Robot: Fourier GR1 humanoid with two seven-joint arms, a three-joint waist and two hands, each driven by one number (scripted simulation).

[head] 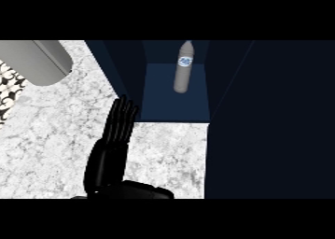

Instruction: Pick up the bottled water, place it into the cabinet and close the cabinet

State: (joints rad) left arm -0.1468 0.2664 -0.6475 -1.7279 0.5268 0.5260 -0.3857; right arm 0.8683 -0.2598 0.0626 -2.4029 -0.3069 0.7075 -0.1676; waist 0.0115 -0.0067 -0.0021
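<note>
Nearest is the left robot hand point(115, 140), its fingers straight and pressed together, holding nothing above the marble surface point(170, 158). The bottled water point(183, 72) is already inside the open cabinet point(175, 106), apart from the hand. I judge the bottle light, stiff and smooth, maybe slippery. Its middle, below the label, seems the best place to hold.

Grey object point(32, 60) and left hand point(108, 161), both cut by edges.
</note>
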